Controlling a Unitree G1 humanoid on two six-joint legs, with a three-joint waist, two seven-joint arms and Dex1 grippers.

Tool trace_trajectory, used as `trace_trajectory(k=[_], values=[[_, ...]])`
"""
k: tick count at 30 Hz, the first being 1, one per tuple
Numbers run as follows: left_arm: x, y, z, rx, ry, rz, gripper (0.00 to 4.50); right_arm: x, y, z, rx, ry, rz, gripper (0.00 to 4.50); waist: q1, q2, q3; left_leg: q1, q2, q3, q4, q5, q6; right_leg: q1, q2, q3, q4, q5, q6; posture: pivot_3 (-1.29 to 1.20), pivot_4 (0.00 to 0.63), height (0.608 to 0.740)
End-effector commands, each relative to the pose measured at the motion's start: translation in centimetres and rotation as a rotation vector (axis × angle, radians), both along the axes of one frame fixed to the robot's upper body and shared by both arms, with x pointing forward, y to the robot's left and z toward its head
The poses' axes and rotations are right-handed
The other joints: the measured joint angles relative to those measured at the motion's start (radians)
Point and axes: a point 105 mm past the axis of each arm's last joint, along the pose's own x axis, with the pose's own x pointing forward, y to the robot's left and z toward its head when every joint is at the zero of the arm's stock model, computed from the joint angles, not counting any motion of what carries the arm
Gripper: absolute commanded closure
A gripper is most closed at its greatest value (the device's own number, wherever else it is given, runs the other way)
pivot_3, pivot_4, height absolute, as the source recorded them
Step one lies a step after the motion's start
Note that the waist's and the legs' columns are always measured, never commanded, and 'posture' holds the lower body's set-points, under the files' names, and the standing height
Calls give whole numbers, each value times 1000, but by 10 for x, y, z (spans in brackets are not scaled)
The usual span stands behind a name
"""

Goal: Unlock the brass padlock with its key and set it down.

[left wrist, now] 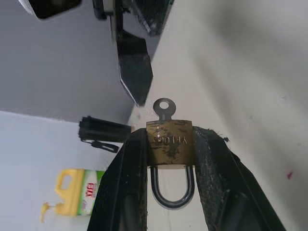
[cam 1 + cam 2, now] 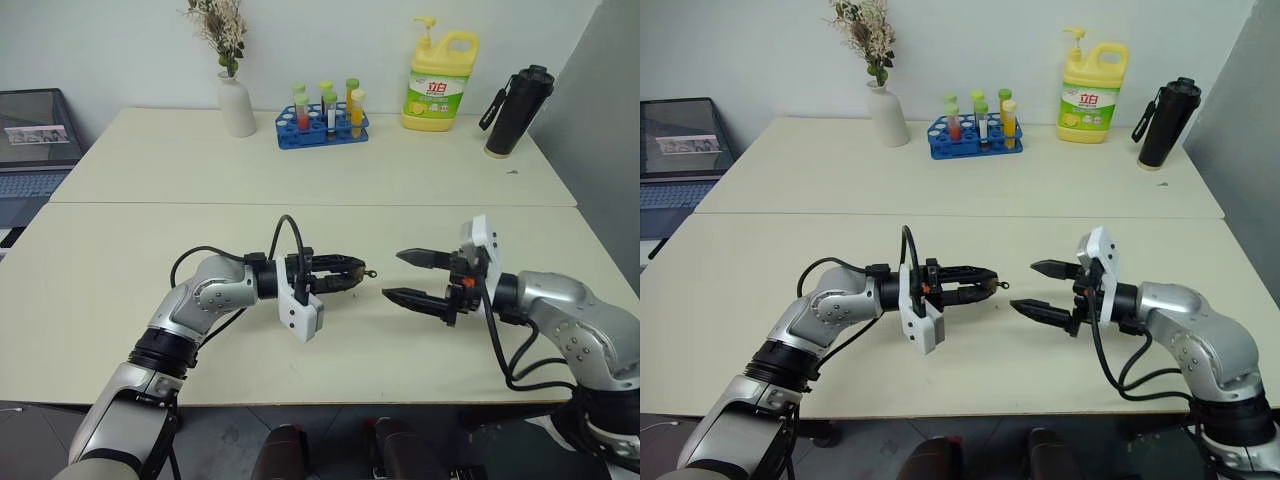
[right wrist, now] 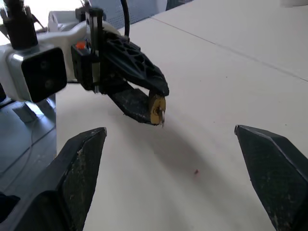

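Observation:
My left gripper (image 2: 345, 272) is shut on the brass padlock (image 1: 169, 144), held above the table and pointing toward my right gripper. The lock body sits clamped between the two black fingers, with its silvery shackle (image 1: 172, 190) turned back toward the wrist. The key (image 1: 164, 109) sticks out of the lock's far end, ring head outward, and shows as a small tip (image 2: 370, 271) past the fingertips. My right gripper (image 2: 394, 274) faces it a short gap away, open wide and empty. The right wrist view shows the padlock (image 3: 156, 109) ahead of the spread fingers (image 3: 82, 163).
At the back of the cream table (image 2: 300, 350) stand a white vase with dried flowers (image 2: 237, 103), a blue rack of test tubes (image 2: 323, 127), a yellow detergent bottle (image 2: 441, 85) and a black flask (image 2: 515, 112). A laptop (image 2: 35, 150) sits off the left edge.

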Motion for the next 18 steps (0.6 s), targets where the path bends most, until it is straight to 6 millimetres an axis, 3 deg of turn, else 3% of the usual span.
trace_trajectory(k=[1, 18], values=[[-2, 2, 15, -43, -78, -4, 3535, -2, 6, 7, 24, 7, 53, 0, 0, 0, 0, 0, 0, 0, 0, 0, 0, 0, 0, 0, 0, 0, 0, 0, 150, 740], [-4, 4, 18, -37, -125, -1, 3535, 2, 16, 8, 101, 101, 102, 0, 0, 0, 0, 0, 0, 0, 0, 0, 0, 0, -3, -1, 0, 0, 0, 0, 150, 740]])
